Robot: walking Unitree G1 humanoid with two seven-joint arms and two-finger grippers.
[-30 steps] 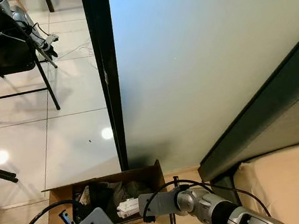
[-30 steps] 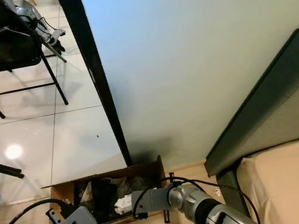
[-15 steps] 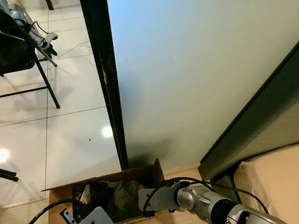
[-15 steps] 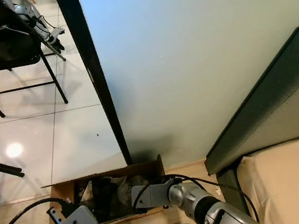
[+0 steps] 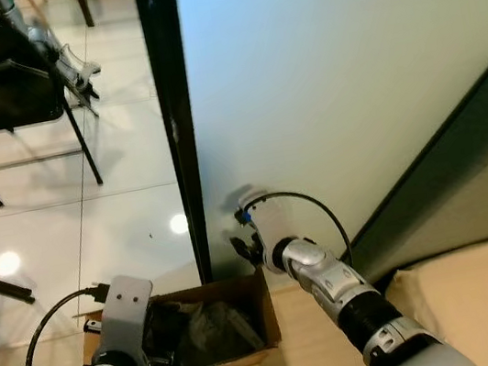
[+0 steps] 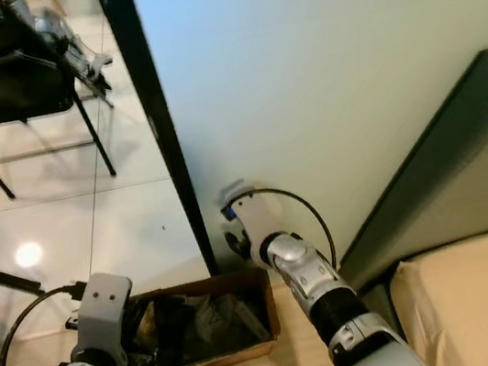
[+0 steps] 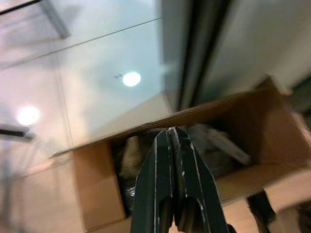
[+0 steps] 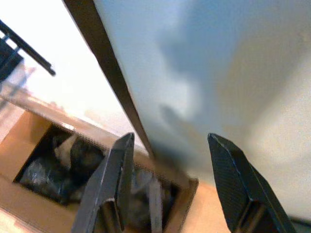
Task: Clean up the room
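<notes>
The cardboard box stands open on the wooden floor, against the black door frame. It contains dark, crumpled items. The left tool hangs above the box, fingers pressed together and empty. The right tool is raised near the wall, fingers spread wide and empty.

Both eye views look steeply down from the head, facing a pale wall and black door frame, and share the cardboard box on the floor. The left wrist view looks along its fingers into that box from close above. The right wrist view looks past its fingers at the wall, frame and box corner.
</notes>
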